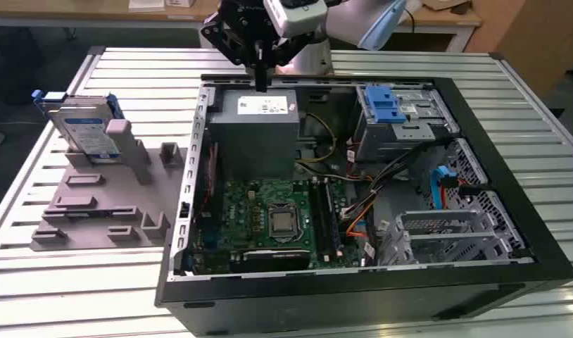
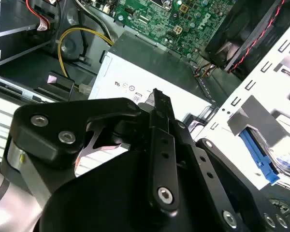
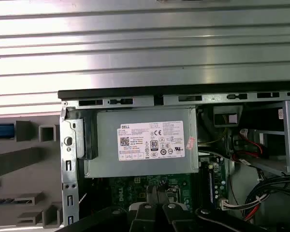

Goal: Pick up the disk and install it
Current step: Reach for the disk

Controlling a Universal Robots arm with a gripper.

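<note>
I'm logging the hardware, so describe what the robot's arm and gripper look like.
The arm is silver-grey with a light-blue joint cap. The gripper is matte black: pinned linkage bars with silver screw heads, narrowing to slim tips.

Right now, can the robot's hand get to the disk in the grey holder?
Probably yes. The disk stands upright in the grey holder outside the computer case, its top uncovered. The hand hangs above the power supply, and only the side wall lies between them.
</note>
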